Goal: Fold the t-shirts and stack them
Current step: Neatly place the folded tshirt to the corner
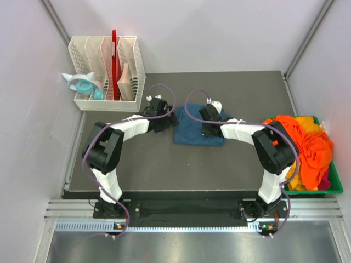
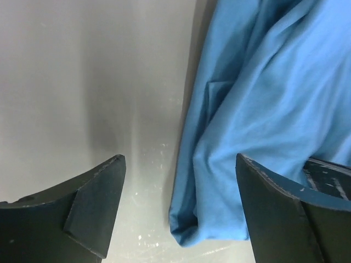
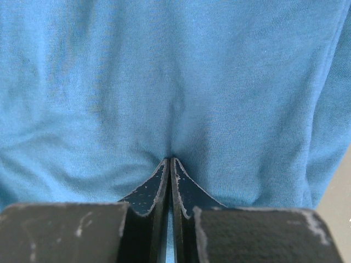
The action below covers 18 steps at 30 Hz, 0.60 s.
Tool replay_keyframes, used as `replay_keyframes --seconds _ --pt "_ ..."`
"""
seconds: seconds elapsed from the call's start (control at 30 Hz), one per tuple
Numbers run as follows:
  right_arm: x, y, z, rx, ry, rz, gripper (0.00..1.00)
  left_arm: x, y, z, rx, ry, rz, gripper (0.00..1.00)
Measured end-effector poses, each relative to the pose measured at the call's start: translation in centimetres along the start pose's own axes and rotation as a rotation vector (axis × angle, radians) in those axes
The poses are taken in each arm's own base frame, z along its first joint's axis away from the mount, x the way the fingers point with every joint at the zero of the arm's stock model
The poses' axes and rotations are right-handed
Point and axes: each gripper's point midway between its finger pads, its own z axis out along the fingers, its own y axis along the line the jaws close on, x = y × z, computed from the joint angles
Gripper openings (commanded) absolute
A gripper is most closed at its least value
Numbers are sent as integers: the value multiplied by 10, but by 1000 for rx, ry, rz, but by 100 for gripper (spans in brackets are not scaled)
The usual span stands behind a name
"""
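A teal-blue t-shirt [image 1: 193, 133] lies folded into a small rectangle at the middle of the dark mat. My left gripper [image 1: 169, 121] is open at the shirt's left edge. In the left wrist view the shirt's folded corner [image 2: 263, 109] lies between the spread fingers of the left gripper [image 2: 180, 160], nearer the right finger. My right gripper [image 1: 208, 129] sits on the shirt's right part. In the right wrist view the right gripper [image 3: 170, 159] is shut, its tips pressed into the puckered fabric [image 3: 175, 71]. More orange, yellow and magenta tees [image 1: 306, 149] are piled at the right.
The pile of tees fills a green bin [image 1: 313, 191] at the mat's right edge. A white slotted rack [image 1: 107, 71] with a red item stands at the back left, with teal cat-ear headphones [image 1: 83, 85] beside it. The dark mat [image 1: 164, 170] covers the table.
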Motion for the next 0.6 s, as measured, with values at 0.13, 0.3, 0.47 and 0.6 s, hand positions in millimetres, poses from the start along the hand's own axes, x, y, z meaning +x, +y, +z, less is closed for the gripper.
replay_keyframes --seconds 0.13,0.3,0.47,0.6 --pt "0 0 0 0 0 0 3 4 -4 9 14 30 9 86" --pt "0 0 0 0 0 0 4 -3 -18 14 37 25 23 83" --pt "0 0 0 0 0 0 3 2 -26 27 11 49 55 82" --pt "0 0 0 0 0 0 4 4 -27 32 -29 49 76 82"
